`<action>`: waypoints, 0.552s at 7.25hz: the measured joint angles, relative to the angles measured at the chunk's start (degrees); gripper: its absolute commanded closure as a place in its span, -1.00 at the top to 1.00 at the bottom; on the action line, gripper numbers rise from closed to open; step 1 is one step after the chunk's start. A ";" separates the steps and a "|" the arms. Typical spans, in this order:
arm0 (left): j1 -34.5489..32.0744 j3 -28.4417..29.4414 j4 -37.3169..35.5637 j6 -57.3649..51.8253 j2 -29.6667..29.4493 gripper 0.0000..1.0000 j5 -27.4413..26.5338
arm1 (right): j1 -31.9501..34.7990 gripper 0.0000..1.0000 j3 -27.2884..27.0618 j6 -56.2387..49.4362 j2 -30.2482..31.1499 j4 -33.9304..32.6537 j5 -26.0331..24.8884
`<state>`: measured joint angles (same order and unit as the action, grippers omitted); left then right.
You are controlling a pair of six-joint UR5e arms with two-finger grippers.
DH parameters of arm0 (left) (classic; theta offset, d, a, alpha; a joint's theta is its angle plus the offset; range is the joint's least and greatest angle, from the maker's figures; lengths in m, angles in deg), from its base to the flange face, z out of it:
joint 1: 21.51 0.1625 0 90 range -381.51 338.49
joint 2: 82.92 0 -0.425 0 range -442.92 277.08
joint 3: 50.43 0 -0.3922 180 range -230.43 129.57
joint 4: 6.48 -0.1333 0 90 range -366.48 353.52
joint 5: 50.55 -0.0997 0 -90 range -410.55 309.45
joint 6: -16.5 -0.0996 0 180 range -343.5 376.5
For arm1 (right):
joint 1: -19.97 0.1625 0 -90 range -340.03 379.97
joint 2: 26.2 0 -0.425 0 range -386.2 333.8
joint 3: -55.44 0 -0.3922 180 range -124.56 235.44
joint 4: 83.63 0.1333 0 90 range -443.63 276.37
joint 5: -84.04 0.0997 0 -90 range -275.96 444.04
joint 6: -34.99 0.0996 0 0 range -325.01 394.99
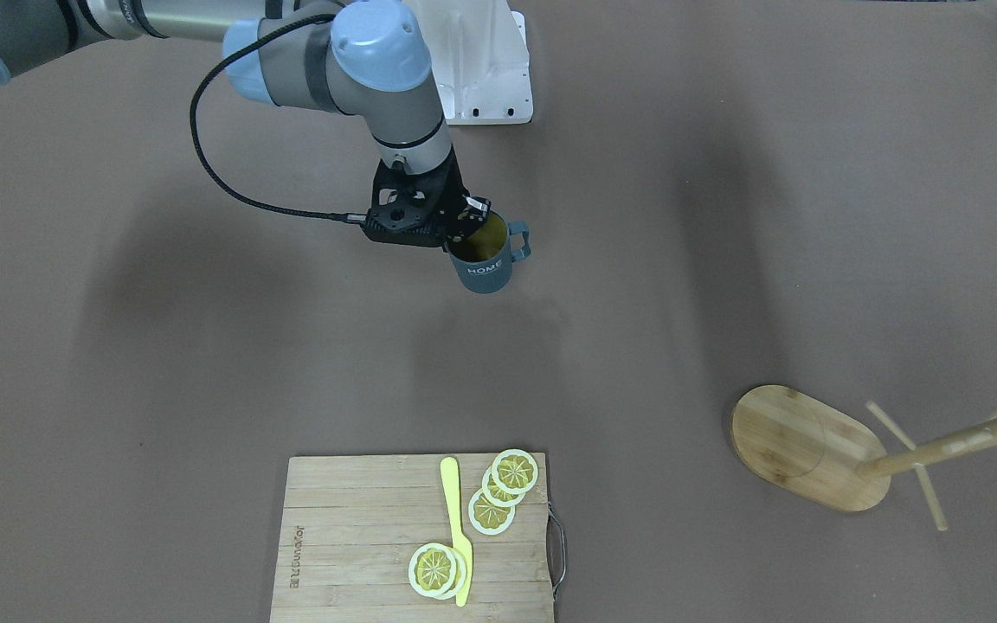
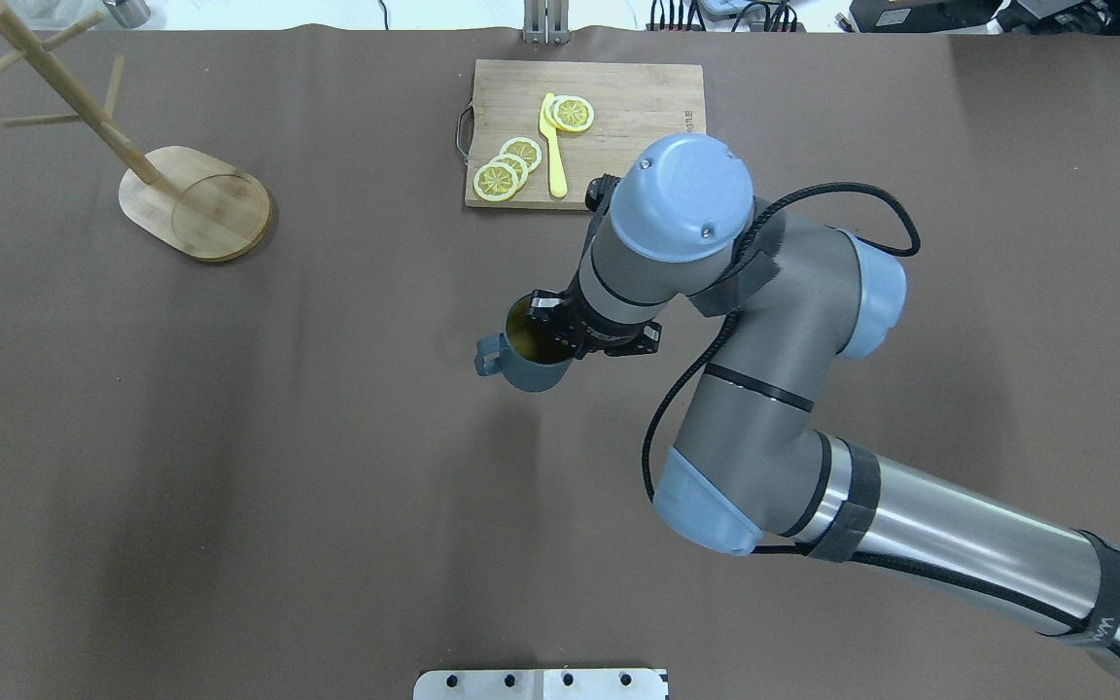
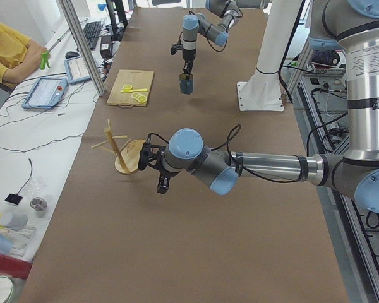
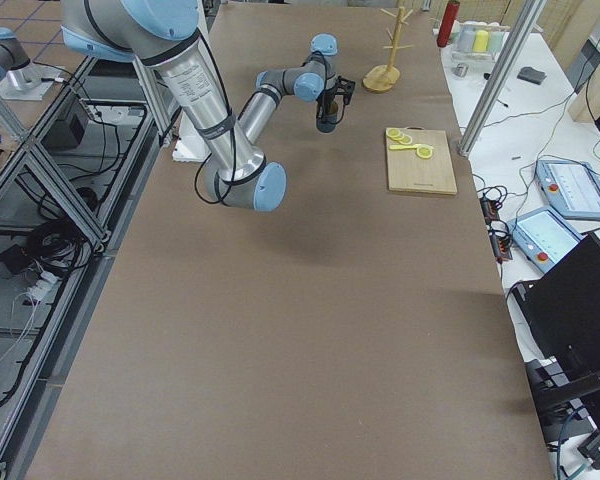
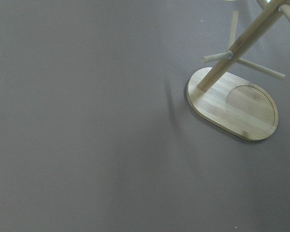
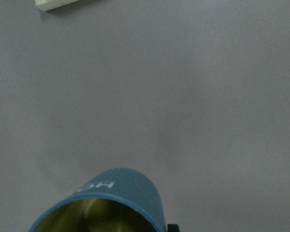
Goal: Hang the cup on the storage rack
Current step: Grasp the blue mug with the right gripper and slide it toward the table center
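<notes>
The cup (image 1: 483, 264), dark blue-grey with a yellow inside and white "HOME" lettering, hangs above the middle of the table. My right gripper (image 1: 468, 227) is shut on its rim, one finger inside. The cup also shows in the overhead view (image 2: 531, 367) with its handle pointing towards the rack's side, and in the right wrist view (image 6: 121, 195). The storage rack (image 2: 195, 202), a bamboo mug tree on an oval base, stands far off at the table's left far corner; its pegs are bare (image 5: 232, 104). My left gripper (image 3: 161, 183) shows only in the left side view, near the rack; it is open and empty.
A slatted bamboo cutting board (image 2: 628, 97) with lemon slices (image 2: 507, 167) and a yellow knife (image 2: 553, 146) lies at the far middle of the table. A white mount plate (image 1: 485, 61) sits at the robot's edge. Bottles and operator gear stand beyond the rack's end.
</notes>
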<state>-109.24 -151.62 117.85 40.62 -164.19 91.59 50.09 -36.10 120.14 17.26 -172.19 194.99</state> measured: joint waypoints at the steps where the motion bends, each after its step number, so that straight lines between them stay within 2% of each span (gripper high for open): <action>1: 1.62 -0.07 1.01 0.03 -0.54 0.96 -0.04 | -0.60 -0.70 2.84 0.12 -1.50 -0.03 0.06; 2: 3.37 0.00 3.83 0.06 -0.80 0.96 -0.04 | -0.96 -0.51 4.05 0.12 -1.95 -0.15 0.30; 3: 5.30 0.16 8.04 0.75 -0.73 0.78 0.03 | -1.21 -0.17 4.48 0.12 -1.95 -0.22 0.42; 4: 8.45 0.29 12.25 4.30 -1.69 0.71 -0.24 | -1.35 0.09 4.32 0.11 -1.89 -0.22 0.47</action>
<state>-100.79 -151.33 130.10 44.93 -165.88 91.36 48.74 -31.78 120.25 15.37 -172.41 195.46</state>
